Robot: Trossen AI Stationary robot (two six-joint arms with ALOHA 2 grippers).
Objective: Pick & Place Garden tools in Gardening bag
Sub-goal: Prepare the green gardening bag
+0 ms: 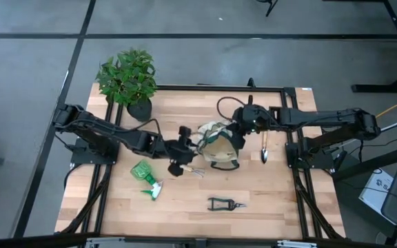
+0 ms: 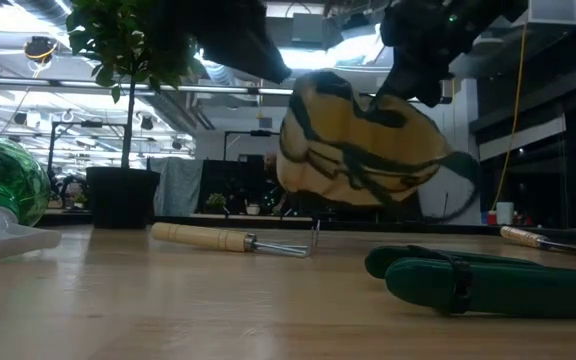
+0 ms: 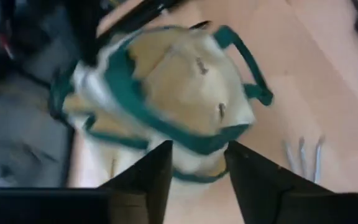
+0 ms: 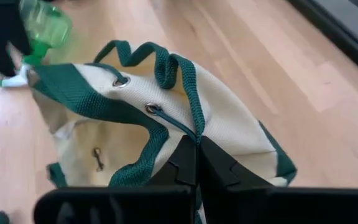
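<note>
Gardening bag (image 1: 219, 146) hangs lifted mid-table, right gripper (image 4: 197, 163) pinched shut on its green rim. Left gripper (image 3: 197, 163), jaws partly open and empty, faces the bag. Advise: hold the mouth open and steady before loading. Rake (image 2: 230, 239) lies beside; bag interior partly visible.

My soft fabric gardening bag (image 4: 166, 124) shows cream panels edged in dark green trim, with dark green handles. My translucent bright green spray bottle (image 1: 145, 172) has a white nozzle. My small rake (image 2: 233, 240) pairs a pale wooden handle with grey metal tines. My pruning shears (image 1: 225, 203) have dark green handles.
</note>
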